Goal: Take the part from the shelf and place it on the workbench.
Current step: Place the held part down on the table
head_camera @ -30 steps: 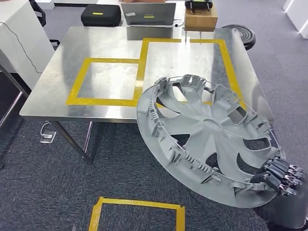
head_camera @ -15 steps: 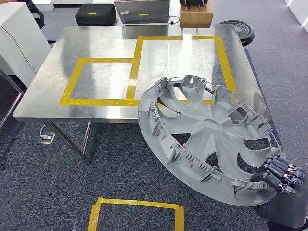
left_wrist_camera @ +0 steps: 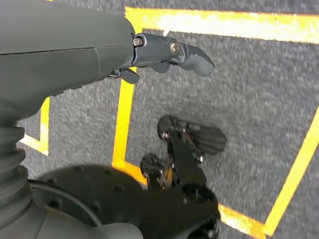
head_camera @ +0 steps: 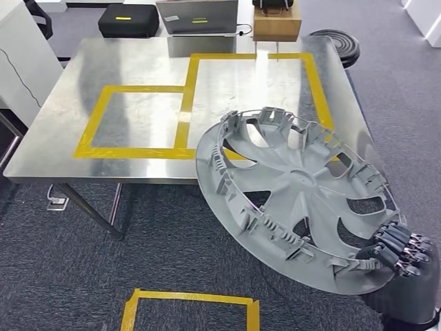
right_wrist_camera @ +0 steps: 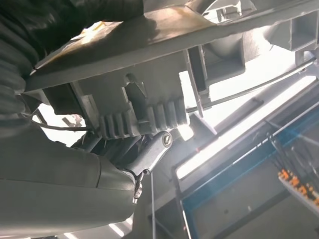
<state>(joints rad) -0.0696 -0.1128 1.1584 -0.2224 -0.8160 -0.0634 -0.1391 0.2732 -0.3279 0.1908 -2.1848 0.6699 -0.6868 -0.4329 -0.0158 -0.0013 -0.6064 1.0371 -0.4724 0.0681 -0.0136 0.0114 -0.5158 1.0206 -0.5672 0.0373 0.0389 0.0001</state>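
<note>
1. The right hand (head_camera: 397,249), at the lower right of the head view, grips the near rim of the grey wheel cover (head_camera: 293,193), its dark fingers curled over the ribbed edge; the right wrist view shows the thumb (right_wrist_camera: 152,152) pressed under that rim.
2. The wheel cover is held tilted, inner side up, filling the centre-right of the frame, its far edge overlapping the front of the steel workbench (head_camera: 62,148) and its near part over the grey carpet.
3. The left hand (left_wrist_camera: 150,50) hangs over the carpet, fingers extended and holding nothing, above yellow floor tape (left_wrist_camera: 124,109).
4. On the workbench, yellow tape rectangles (head_camera: 185,110) mark two bays; a laptop (head_camera: 198,15), a black case (head_camera: 129,19) and a wooden box (head_camera: 276,21) sit at its far edge.
5. Compared with a second ago, the whole scene has slid towards the lower left of the frame as the camera moved; the hold on the cover looks unchanged.
</note>
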